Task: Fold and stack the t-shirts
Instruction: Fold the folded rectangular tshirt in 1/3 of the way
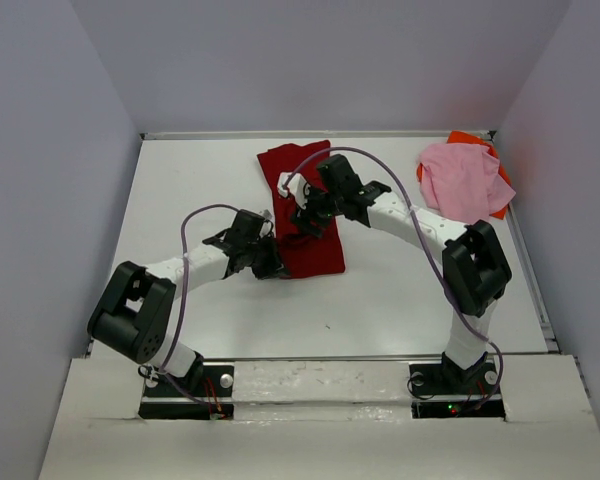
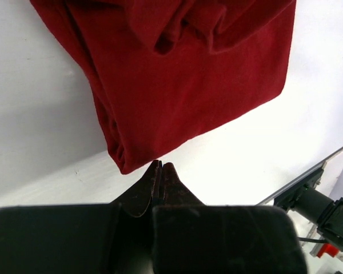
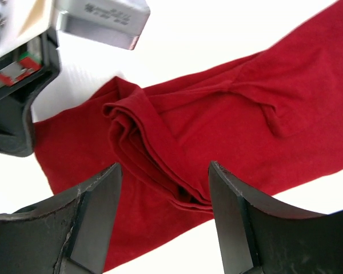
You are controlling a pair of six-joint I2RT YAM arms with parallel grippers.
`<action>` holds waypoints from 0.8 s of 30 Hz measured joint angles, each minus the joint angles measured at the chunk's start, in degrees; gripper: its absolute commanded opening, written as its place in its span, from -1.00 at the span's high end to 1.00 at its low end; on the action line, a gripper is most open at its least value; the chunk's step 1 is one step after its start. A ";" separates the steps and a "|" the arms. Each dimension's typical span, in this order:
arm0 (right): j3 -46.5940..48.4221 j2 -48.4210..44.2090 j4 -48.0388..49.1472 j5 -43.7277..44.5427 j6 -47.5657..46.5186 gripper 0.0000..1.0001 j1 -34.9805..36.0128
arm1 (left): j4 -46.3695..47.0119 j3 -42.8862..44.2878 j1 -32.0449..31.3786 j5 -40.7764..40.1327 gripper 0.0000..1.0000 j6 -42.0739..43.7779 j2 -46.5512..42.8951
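A dark red t-shirt (image 1: 320, 245) lies mid-table as a long folded strip running away from the arms. My left gripper (image 1: 272, 264) is at its near left corner. In the left wrist view this gripper (image 2: 162, 166) is shut with nothing between its tips, right beside the red shirt's (image 2: 188, 85) corner. My right gripper (image 1: 304, 216) hovers over the strip's middle. It stands open (image 3: 163, 171) above a bunched fold of the red shirt (image 3: 246, 114), holding nothing. A light pink t-shirt (image 1: 462, 178) lies crumpled at the back right on a bright orange one (image 1: 465, 138).
Grey walls close in the white table (image 1: 400, 300) on three sides, with a raised rail (image 1: 528, 270) along its right edge. The left arm's wrist housing (image 3: 17, 85) shows close by in the right wrist view. The right arm's base (image 2: 326, 211) shows in the left wrist view.
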 measured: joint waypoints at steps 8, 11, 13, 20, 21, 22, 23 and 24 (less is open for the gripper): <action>-0.96 0.17 -0.31 -4.09 0.00 -0.34 0.00 | 0.74 -0.22 1.88 1.25 1.00 -1.29 1.22; -1.57 0.17 -0.28 -5.14 0.02 -0.34 0.00 | 1.42 -0.22 2.14 2.16 1.00 -1.97 3.69; -1.79 0.35 -0.59 -5.51 0.02 -0.35 0.00 | 2.27 -0.22 2.21 3.08 1.00 -2.73 5.49; -1.77 3.19 -0.59 -7.06 0.66 -0.36 0.00 | 5.42 0.52 2.23 5.49 1.00 -4.15 8.83; -1.77 3.78 -0.59 -7.17 0.66 -0.36 0.00 | 5.66 0.87 2.23 5.68 1.00 -4.28 9.29; -1.77 4.09 -0.63 -7.19 0.66 -0.36 0.00 | 6.12 1.33 2.23 5.84 1.00 -4.48 9.90; -1.75 4.50 -0.68 -7.28 0.66 -0.37 0.00 | 6.58 1.64 2.23 5.88 1.00 -4.70 10.29; -1.57 4.90 -0.70 -7.41 0.68 -0.37 0.00 | 6.75 1.75 2.23 5.88 1.00 -4.76 10.45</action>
